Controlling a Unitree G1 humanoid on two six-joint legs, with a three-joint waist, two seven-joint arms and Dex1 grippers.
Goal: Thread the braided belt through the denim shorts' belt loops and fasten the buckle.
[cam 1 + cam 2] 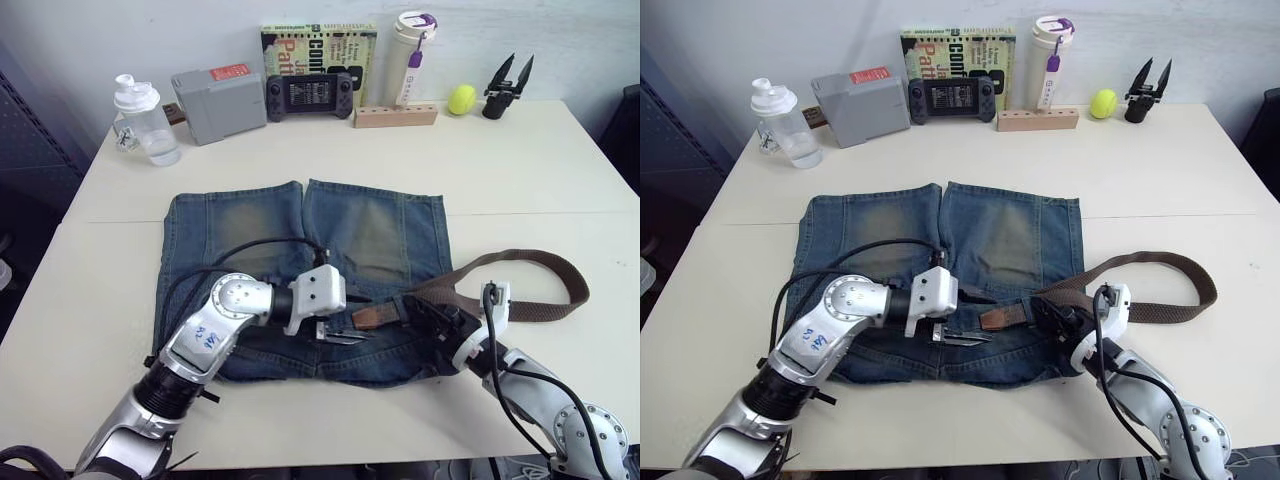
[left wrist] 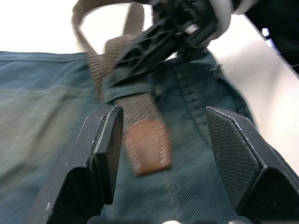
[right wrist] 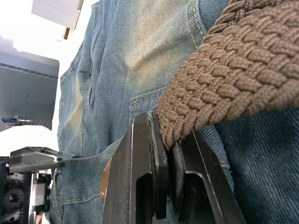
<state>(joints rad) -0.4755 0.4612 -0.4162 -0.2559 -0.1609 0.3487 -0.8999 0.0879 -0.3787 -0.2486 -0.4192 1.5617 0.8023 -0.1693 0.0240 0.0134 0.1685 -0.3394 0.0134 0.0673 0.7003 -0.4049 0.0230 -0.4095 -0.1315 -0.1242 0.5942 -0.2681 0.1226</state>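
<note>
The denim shorts [image 1: 300, 240] lie flat on the white table, waistband toward me. The braided belt [image 1: 545, 270] curls in a loop off their right side and runs back onto the waistband. It ends in a brown leather tip [image 2: 148, 145]. Just behind the tip a belt loop [image 2: 133, 89] crosses over the strap. My right gripper [image 1: 424, 318] is shut on the belt [image 3: 233, 79] at the waistband's right part. My left gripper [image 2: 163, 116] is open, its fingers [image 2: 105, 140] either side of the tip, low over the denim. The buckle is hidden.
Along the table's far edge stand a clear shaker bottle [image 1: 143, 121], a grey box [image 1: 217, 103], a handheld game console [image 1: 309, 95], a book [image 1: 318, 45], a white tumbler [image 1: 413, 58], a wooden block [image 1: 395, 116], a yellow ball [image 1: 461, 99] and a black tool [image 1: 507, 88].
</note>
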